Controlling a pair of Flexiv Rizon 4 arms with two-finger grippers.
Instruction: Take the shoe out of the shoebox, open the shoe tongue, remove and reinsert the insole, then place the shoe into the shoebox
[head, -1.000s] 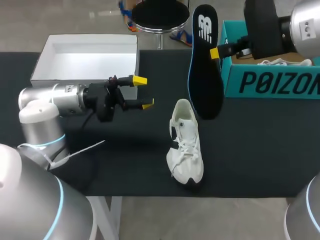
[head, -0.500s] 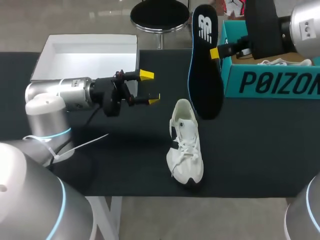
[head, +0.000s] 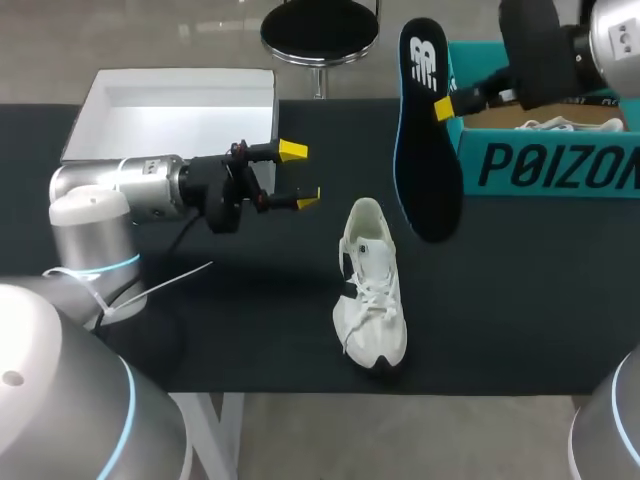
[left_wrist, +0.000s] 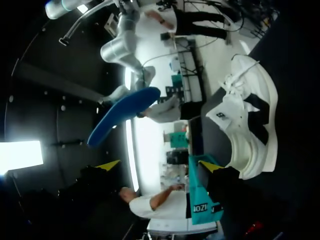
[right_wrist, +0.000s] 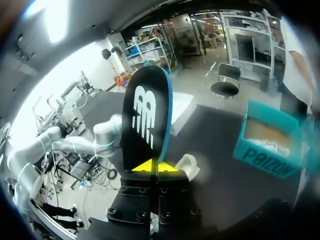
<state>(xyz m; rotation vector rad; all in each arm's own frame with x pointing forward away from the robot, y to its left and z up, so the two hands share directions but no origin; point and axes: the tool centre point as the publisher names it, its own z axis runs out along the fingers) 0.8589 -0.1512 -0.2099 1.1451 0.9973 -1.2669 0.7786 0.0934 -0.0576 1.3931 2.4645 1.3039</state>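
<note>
A white shoe (head: 370, 285) lies on the black table, toe toward the front edge. My right gripper (head: 443, 107) is shut on the side edge of a black insole (head: 428, 130) with a blue rim, which hangs upright in the air above and behind the shoe, beside the teal shoebox (head: 545, 165). In the right wrist view the insole (right_wrist: 145, 120) stands up from the shut right gripper (right_wrist: 152, 166), with the shoe (right_wrist: 186, 162) beyond. My left gripper (head: 300, 175) is open and empty, left of the shoe. Its wrist view shows the left gripper (left_wrist: 160, 165), shoe (left_wrist: 250, 125) and insole (left_wrist: 125, 112) ahead.
A white open box (head: 170, 110) sits at the table's back left, behind my left arm. The teal shoebox (right_wrist: 270, 145) at the back right holds paper and white laces. A loose white cable tie (head: 170, 285) trails from the left arm near the wrist.
My right gripper has shifted the insole slightly to the right. The left gripper moved right, toward the shoe, then stayed still.
</note>
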